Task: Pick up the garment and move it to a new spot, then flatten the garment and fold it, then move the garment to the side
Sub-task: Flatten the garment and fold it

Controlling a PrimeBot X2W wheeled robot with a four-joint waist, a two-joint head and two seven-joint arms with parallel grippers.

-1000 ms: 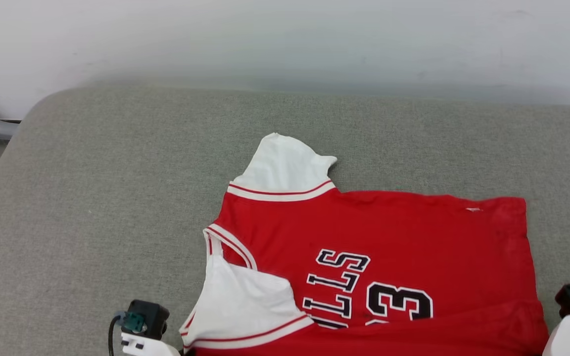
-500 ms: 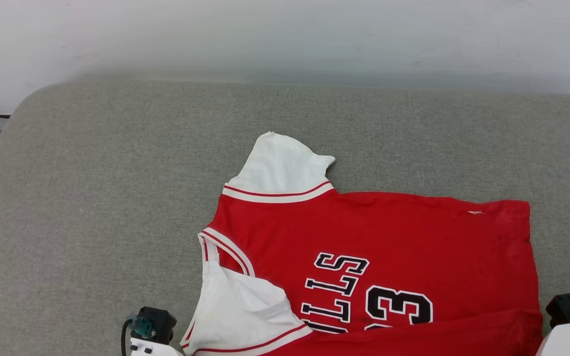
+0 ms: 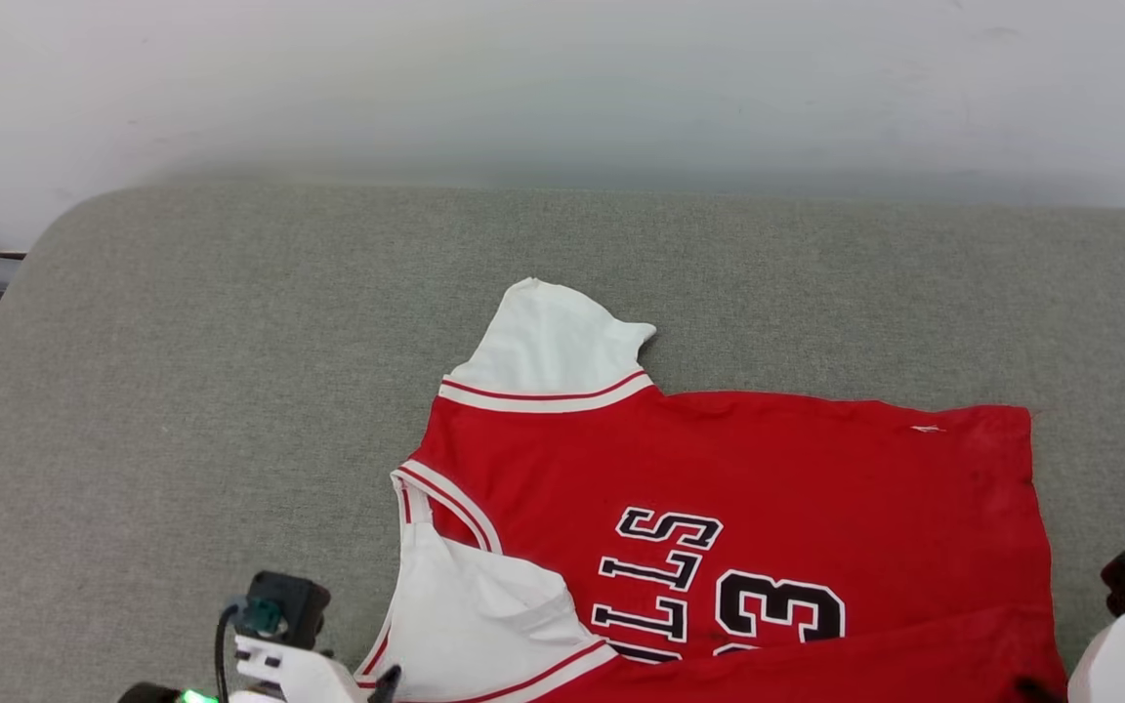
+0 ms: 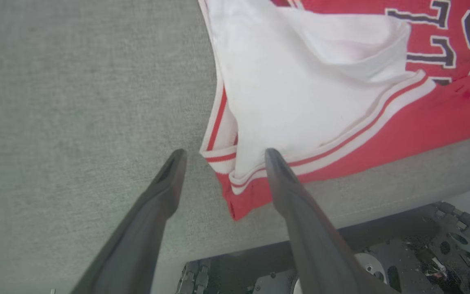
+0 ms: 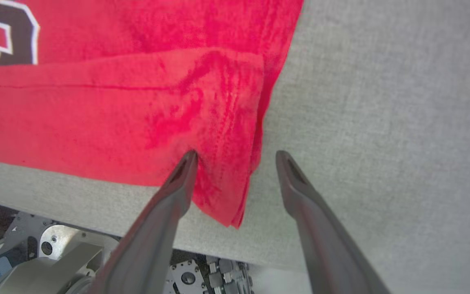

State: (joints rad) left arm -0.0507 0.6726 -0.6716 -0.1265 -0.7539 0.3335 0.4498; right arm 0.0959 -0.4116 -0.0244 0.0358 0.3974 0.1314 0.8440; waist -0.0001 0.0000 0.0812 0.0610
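Left gripper (image 4: pixel 223 153): fingers spread wide and holding nothing. One tip is over bare cushion and the other is at the striped trim of the near sleeve, with the garment's near left corner between them.
Right gripper (image 5: pixel 237 154): also wide and empty. One tip is on red cloth, the other over bare grey, and the layered near right corner of the hem sits in the gap.
Contact: it cannot be told whether any tip presses on the cloth.
Garment (image 3: pixel 738 469): lies print-up on the grey cushion (image 3: pixel 230 391), towards its near edge and right of centre in the head view.
Long axis: runs left to right across the robot, with neck and sleeves towards its left and the hem towards its right.
Far sleeve (image 3: pixel 553 342): sticks out flat, away from the robot.
Near sleeve (image 4: pixel 300 81): turned inward over the chest.
Folded band (image 5: pixel 116 102): a strip of plain red along the near edge, turned up over the lower part of the print (image 3: pixel 719 586).
Stage, as judged: a first lengthwise fold is laid, and more folding remains.
Relation that matters: each arm sits at its own end of the near edge, and the rest of the cloth lies straight ahead of both.
Likely demand: any further fold would need both arms to work together and evenly.
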